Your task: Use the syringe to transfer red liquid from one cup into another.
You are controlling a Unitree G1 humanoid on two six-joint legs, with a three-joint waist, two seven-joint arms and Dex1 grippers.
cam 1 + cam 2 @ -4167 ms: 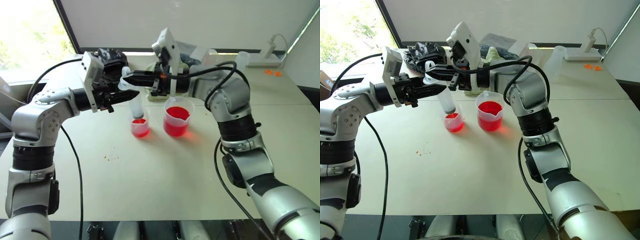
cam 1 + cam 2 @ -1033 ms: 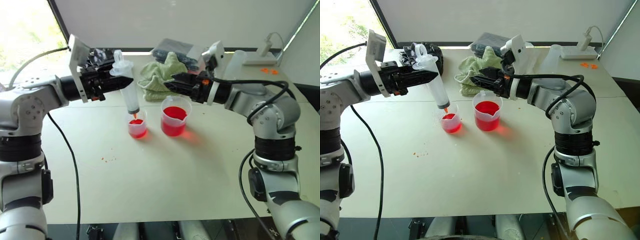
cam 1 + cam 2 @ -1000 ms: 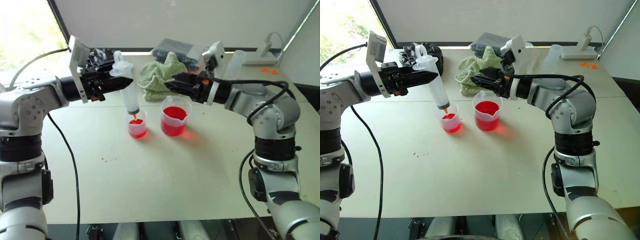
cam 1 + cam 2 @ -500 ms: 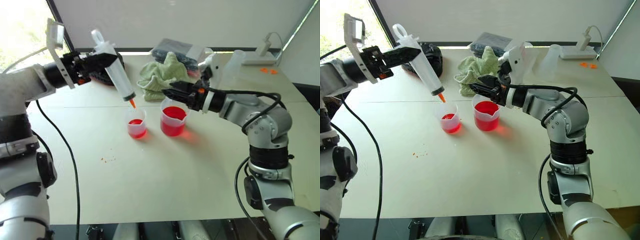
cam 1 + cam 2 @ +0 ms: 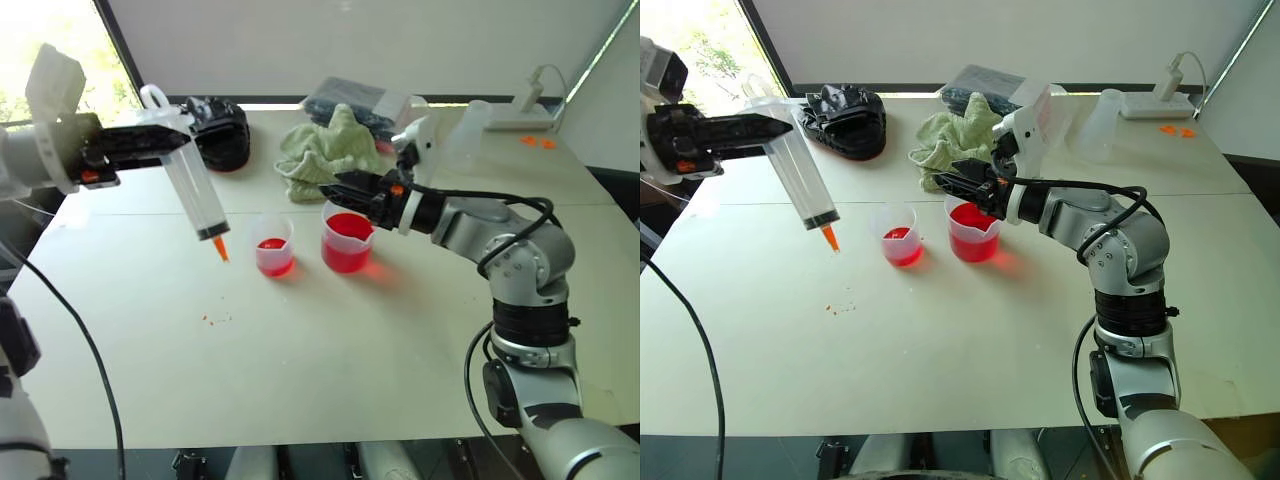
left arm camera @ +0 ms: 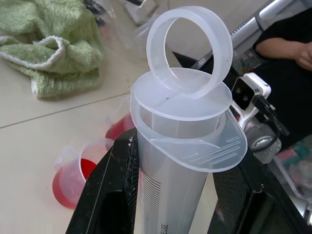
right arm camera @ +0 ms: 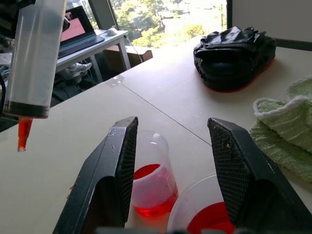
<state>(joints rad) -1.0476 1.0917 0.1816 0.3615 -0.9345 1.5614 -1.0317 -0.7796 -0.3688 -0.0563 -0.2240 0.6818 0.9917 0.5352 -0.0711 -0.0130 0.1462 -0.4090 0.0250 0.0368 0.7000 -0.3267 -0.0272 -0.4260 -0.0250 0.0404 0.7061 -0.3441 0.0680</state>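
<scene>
Left end effector [image 5: 150,143] is clamped on the large clear plastic syringe [image 5: 190,190] near its plunger end. Barrel hangs tilted, narrow red-tinted tip down, above bare white worktop [image 5: 330,340], off to the left of both cups. Right end effector [image 7: 170,161] has its fingers spread with nothing between them, hovering level just behind the wide clear lipped beaker [image 5: 350,238]. Small narrow clear plastic cup [image 5: 273,245] stands just beside the beaker. Each holds bright red liquid [image 5: 351,225]. Crumpled green cloth [image 5: 325,150] lies behind them.
</scene>
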